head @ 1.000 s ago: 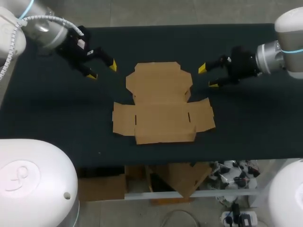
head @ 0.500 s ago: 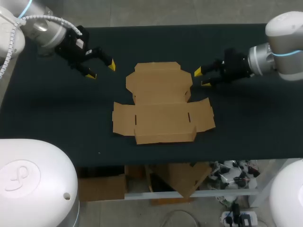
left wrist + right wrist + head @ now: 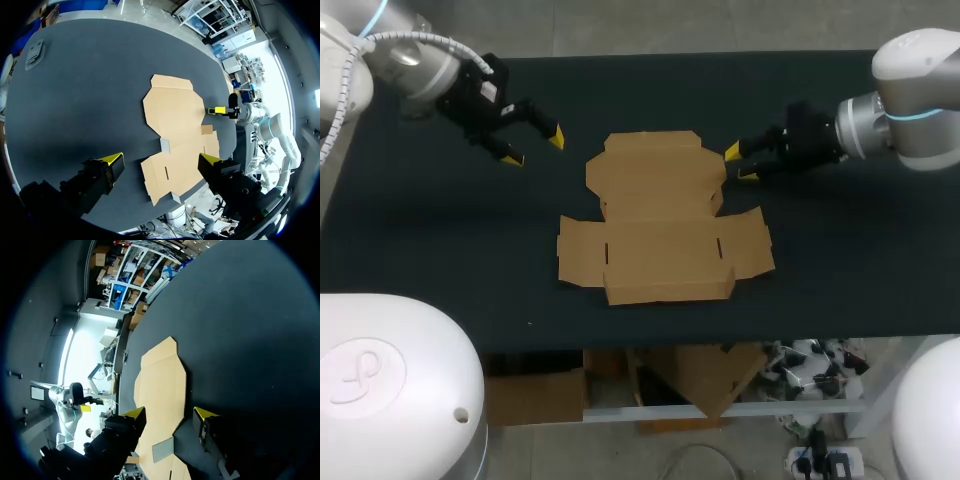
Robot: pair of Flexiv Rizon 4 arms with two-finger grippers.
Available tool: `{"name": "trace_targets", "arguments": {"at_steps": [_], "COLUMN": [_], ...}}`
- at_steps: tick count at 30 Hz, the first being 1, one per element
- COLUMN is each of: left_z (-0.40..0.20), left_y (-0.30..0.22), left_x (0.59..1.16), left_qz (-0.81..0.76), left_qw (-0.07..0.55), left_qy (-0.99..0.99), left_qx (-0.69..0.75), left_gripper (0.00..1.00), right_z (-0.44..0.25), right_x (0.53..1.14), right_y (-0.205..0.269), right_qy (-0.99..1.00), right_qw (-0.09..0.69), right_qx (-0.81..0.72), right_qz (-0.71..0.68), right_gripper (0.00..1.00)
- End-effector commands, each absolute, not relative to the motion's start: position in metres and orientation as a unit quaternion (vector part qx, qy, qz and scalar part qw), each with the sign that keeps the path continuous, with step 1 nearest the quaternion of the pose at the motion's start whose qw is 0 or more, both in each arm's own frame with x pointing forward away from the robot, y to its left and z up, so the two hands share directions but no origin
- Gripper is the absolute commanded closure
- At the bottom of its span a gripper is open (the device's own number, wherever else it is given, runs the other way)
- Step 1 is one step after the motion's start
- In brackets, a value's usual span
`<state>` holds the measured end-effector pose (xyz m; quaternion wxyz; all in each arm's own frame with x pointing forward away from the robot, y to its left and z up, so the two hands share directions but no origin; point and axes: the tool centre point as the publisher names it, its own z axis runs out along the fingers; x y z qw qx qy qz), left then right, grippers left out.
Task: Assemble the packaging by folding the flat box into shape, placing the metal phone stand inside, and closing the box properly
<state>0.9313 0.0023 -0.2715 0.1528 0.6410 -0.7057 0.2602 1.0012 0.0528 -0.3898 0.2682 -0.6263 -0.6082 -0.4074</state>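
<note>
Lying flat and unfolded, the cardboard box (image 3: 660, 220) sits mid-table (image 3: 440, 250). Left claw (image 3: 536, 149) hangs open near its far left corner; right claw (image 3: 740, 164) is open just beside its far right edge.

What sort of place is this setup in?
Probably a robotics lab workbench for packaging trials: a dark table holds a flat cardboard box, with the left gripper and right gripper open beside it.

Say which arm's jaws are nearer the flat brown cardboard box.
Right: the right arm's jaws sit just beside the cardboard box's right edge; the left arm's stand off its left corner.
</note>
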Motion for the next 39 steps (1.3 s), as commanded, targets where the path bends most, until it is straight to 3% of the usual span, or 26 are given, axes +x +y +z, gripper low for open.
{"name": "trace_targets", "arguments": {"at_steps": [1, 14, 27, 39], "left_z": [-0.271, -0.274, -0.277, -0.278], "left_y": [0.003, 0.009, 0.012, 0.014], "left_x": [0.933, 0.931, 0.931, 0.931], "left_qz": [0.259, 0.259, 0.260, 0.263], "left_qw": [0.154, 0.154, 0.158, 0.161], "left_qy": [-0.706, -0.701, -0.700, -0.698], "left_qx": [0.641, 0.646, 0.646, 0.646], "left_gripper": [0.00, 0.00, 0.00, 0.00], "right_z": [-0.396, -0.401, -0.401, -0.403], "right_x": [1.010, 1.019, 1.015, 1.015], "right_y": [0.058, 0.068, 0.065, 0.060], "right_qy": [-0.610, -0.609, -0.604, -0.601], "right_qw": [0.274, 0.276, 0.273, 0.272], "right_qx": [-0.624, -0.630, -0.640, -0.649], "right_qz": [-0.404, -0.395, -0.388, -0.379], "right_gripper": [0.40, 0.49, 0.44, 0.49]}}
